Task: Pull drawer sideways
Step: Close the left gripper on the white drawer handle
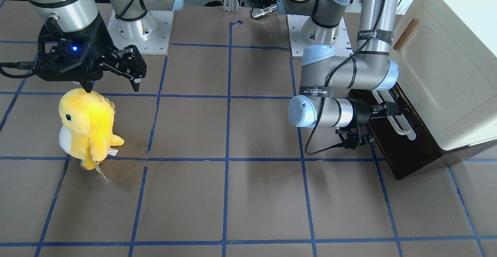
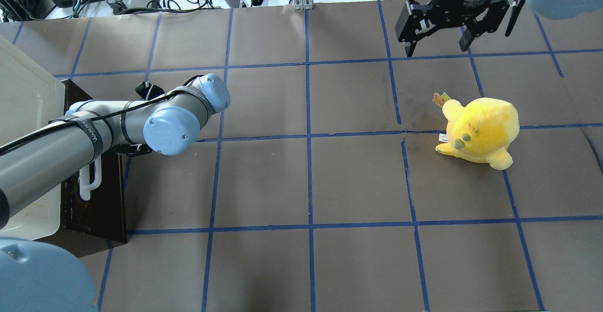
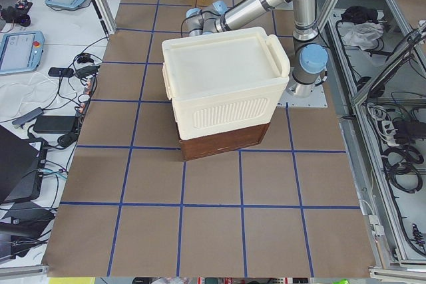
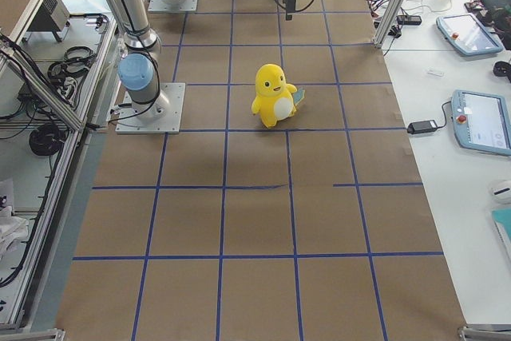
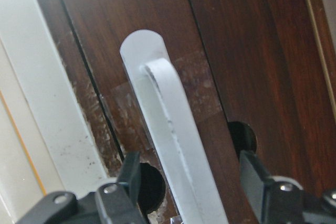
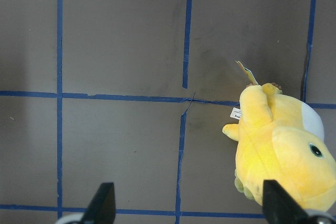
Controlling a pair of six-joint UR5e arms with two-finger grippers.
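Item under inspection: the drawer point(image 1: 405, 148). It sits at the foot of the cream cabinet point(image 1: 438, 74) at the table's end on the robot's left, its dark brown front facing the table's middle. I see no pale interior in any view, so I judge it shut or very nearly so.

The white bar handle point(image 5: 176, 140) runs along the front. In the left wrist view it passes straight between the two fingers of the left gripper point(image 5: 191, 182). The jaws stand spread on either side of the bar with a gap on each side, and they grip nothing yet. The bar lies closer to one finger point(image 5: 131, 179) than to the other.

My judgement is that the step in hand is the grasp. I would centre the bar between the pads, then close firmly before any pull. The pull should run level and square to the drawer front, toward the table's middle, with the wrist held steady so that the bar does not twist out.

Risk noted: the cabinet rests loose on the table point(image 1: 233, 195) and may slide along with the drawer, so I would pull slowly.

The right gripper point(image 1: 112, 86) hangs wide open and empty above a yellow plush toy point(image 1: 87, 125), well apart from the work.
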